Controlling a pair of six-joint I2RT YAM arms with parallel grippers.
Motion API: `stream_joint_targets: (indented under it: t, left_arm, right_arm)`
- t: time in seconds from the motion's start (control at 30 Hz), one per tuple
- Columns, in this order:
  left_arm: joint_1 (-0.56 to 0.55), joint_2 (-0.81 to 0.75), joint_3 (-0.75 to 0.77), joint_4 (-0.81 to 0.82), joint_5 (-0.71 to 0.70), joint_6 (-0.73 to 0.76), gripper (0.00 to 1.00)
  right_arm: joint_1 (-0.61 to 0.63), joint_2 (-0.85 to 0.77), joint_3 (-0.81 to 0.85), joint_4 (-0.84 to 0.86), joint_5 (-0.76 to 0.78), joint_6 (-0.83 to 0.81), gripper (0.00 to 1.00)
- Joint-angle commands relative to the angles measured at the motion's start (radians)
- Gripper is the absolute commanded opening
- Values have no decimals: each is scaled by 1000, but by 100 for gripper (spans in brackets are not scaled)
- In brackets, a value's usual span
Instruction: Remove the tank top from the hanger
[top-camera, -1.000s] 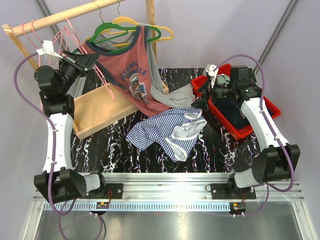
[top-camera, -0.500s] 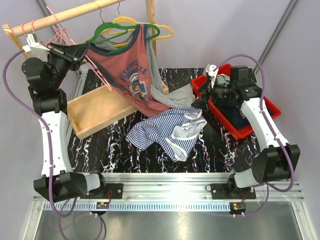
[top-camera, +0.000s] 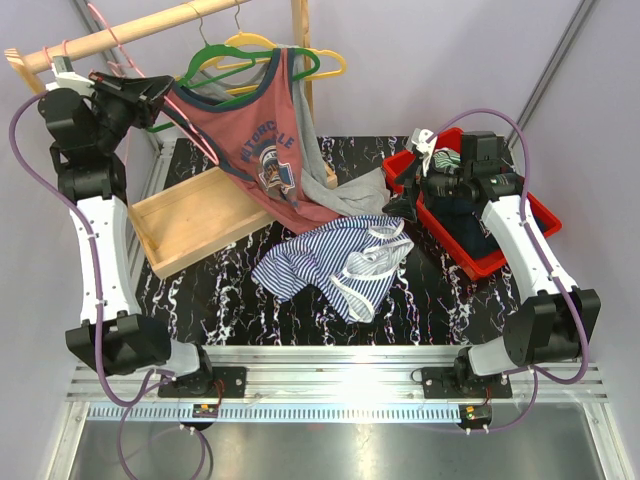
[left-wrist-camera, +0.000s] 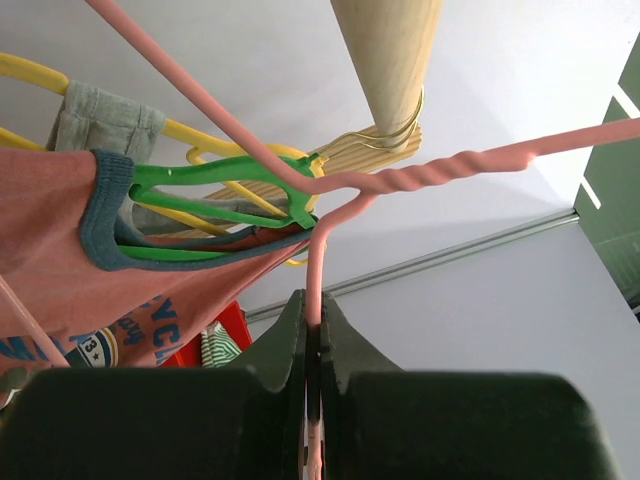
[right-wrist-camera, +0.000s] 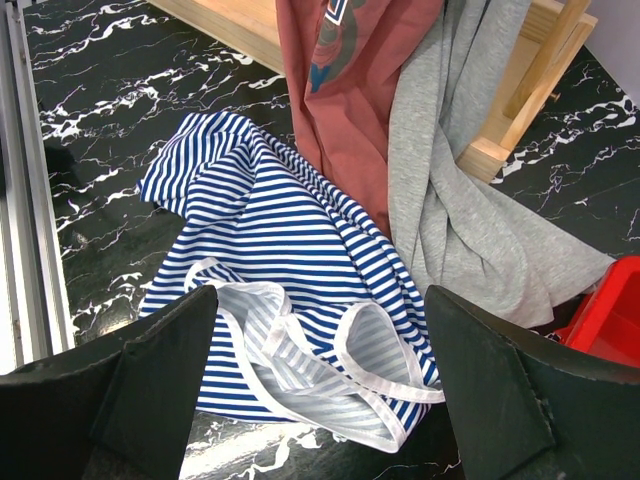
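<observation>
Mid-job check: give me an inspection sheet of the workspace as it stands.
Surface: black marbled tabletop, blue-white striped top lying on it.
Job's things: red printed tank top hangs on green plastic hanger.
Clutter: grey garment on yellow hanger; red bin holding clothes; wooden tray.
Grippers: left gripper shut on pink wire hanger; right gripper open above the striped top.
Cables: purple cables loop along both arms.
Surroundings: wooden rail, grey walls.
</observation>
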Motion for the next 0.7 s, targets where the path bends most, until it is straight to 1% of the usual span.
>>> stream_joint_targets:
  t: [0.0,0.3,0.67]
  left_arm:
    - [14,5,63,-7,18,-28,0]
    - [32,23,64,-39,-4,-86,0]
    - [46,43,40,-28,-1,-115,7]
  right_arm:
    - [-3,-37,13,44,-9,5,92]
    - [-1,-35,17,59,-24,17,92]
    - [-3,-34,20,70,-33,28,92]
